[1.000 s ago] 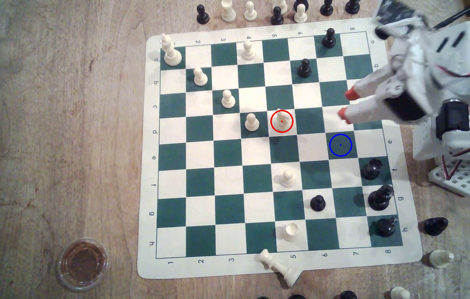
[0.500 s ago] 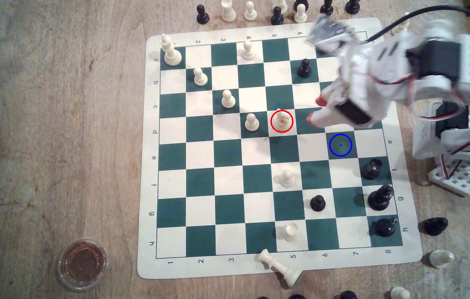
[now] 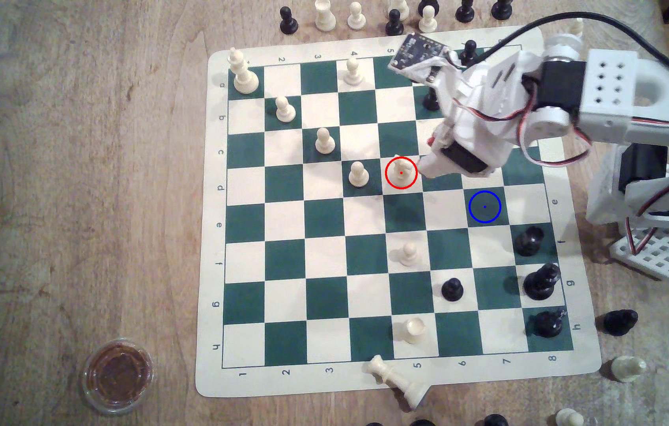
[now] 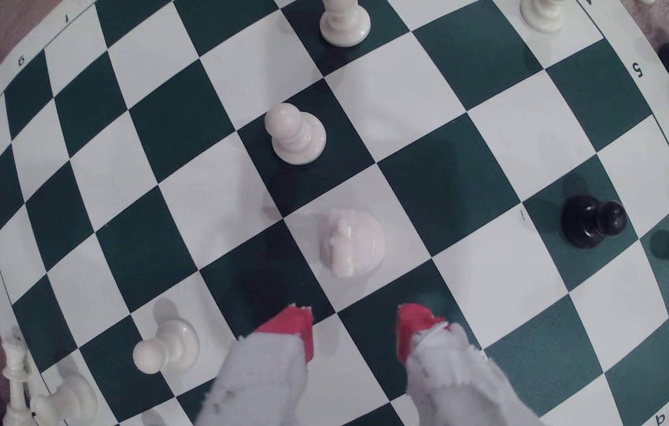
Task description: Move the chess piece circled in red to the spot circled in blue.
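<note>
Knight [image 4: 351,242] looks light, rigid, tippy; we judge gripper [image 4: 355,327], fingers apart and empty, should pinch its body low.

Chess board [image 3: 369,381]: dark green and cream-white checker, cream border, black letters and digits along edge.
Chess piece [image 3: 401,168] [image 4: 351,242]: cream-white, ringed in thin red circle with red centre dot.
Spot [image 3: 484,207]: dark green square, thin blue circle, blue dot.
Gripper [image 4: 355,327]: white-wrapped fingers, red tips.
Pawn [image 3: 358,174] [image 4: 295,133]: cream-white.
Black pawn [image 3: 452,289]: glossy black.
Table [image 3: 78,184]: pale brown wood grain.
Arm cables [image 3: 546,162]: red, white, black.
</note>
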